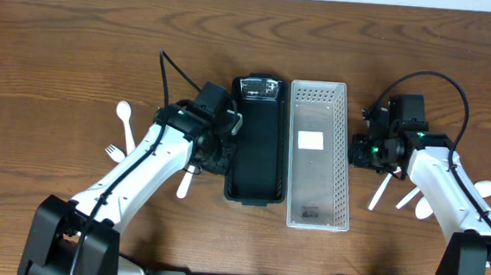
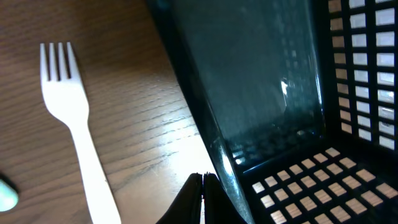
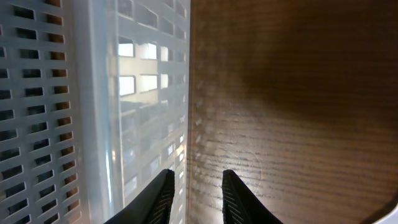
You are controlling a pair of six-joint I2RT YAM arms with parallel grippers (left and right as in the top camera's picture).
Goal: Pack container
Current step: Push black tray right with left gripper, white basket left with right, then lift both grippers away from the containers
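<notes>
Overhead view: black basket and white basket stand side by side at frame centre, long axes running top to bottom. Whether their walls touch I cannot tell.

Left gripper sits against the left wall of the black basket, at mid-length. In the left wrist view its jaws are pressed together with nothing between them, just outside that wall.

Right gripper sits just beside the right wall of the white basket. In the right wrist view its fingers stand a little apart over bare table, holding nothing.

Loose cutlery, left of frame:
- spoon and fork, left of the left gripper and well apart from it
- white fork, near it to the lower left, lying nearly top to bottom

Loose cutlery, right of frame:
- two white handles, tilted, just below the right gripper
- second spoon, farther right

Judgement: the next pick turns on "below and outward". Each arm's nearest piece lies toward the lower edge of the frame, on the side away from the baskets, its handle roughly parallel to their long axis. The left gripper is the nearer to its piece, but the right is already parted; the left must open first.
</notes>
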